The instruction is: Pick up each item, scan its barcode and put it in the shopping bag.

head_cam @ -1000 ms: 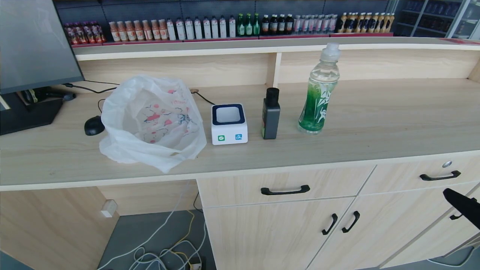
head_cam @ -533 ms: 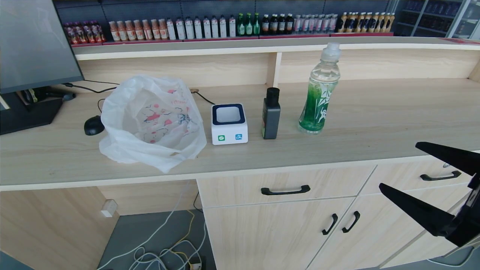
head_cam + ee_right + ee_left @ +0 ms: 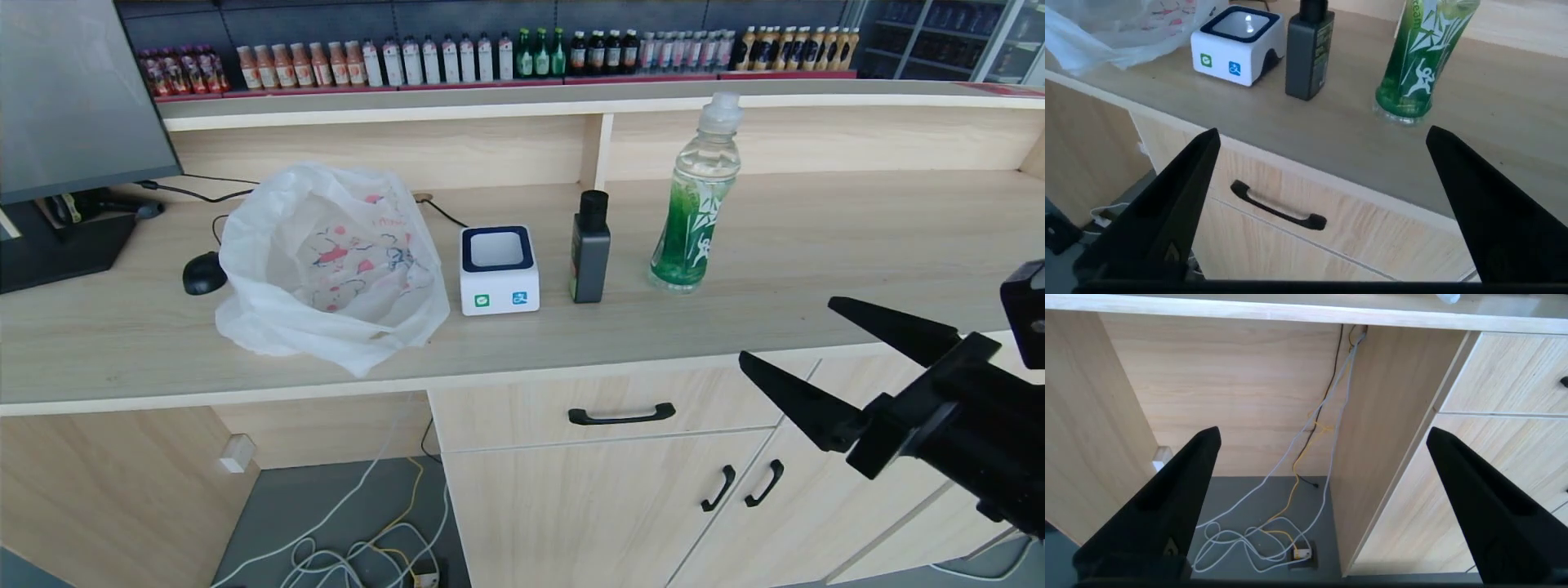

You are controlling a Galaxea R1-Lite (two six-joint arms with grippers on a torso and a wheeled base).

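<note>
Bright, even light falls from above on the pale surface. Shadows are soft and short, with faint ones at the foot of the green bottle and the dark bottle. The scanner has a window that glows white. The floor below is dimmer. The head view bows the surface's front edge. The right tool reads flat black.

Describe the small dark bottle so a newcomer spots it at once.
On the wooden counter, find the white scanner box right of the plastic bag. The dark bottle stands upright between that box and the tall green drink bottle. It is the shorter, opaque one with a black cap.
</note>
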